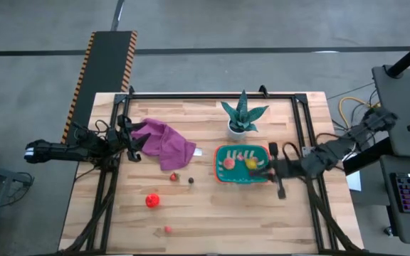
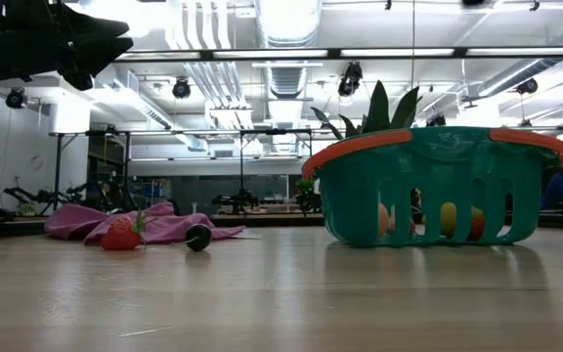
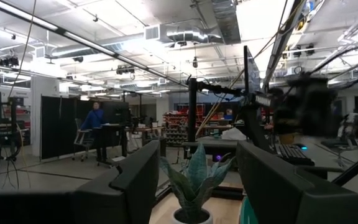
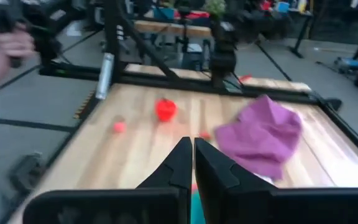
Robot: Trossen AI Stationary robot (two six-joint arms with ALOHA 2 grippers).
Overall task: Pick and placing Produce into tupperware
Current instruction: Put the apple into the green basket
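Note:
The teal tupperware (image 1: 223, 174) sits right of the table's middle; in the low view its slits (image 2: 438, 191) show produce inside. A peach piece (image 1: 228, 163) and a yellow piece (image 1: 250, 163) lie in it. On the bare wood rest a strawberry (image 1: 173, 176), a dark piece (image 1: 190, 180), a red tomato (image 1: 152, 200) and a small pink piece (image 1: 168, 229). My right gripper (image 1: 256, 169) hovers over the tub's right part, fingers shut (image 4: 194, 163), holding nothing. My left gripper (image 1: 135, 146) waits open (image 3: 197, 155) at the table's left, beside the purple cloth.
A crumpled purple cloth (image 1: 164, 144) lies left of centre, next to the strawberry. A green spiky plant in a white pot (image 1: 242, 117) stands just behind the tub. A black frame runs along the table's far and side edges. The near half of the table holds only the scattered produce.

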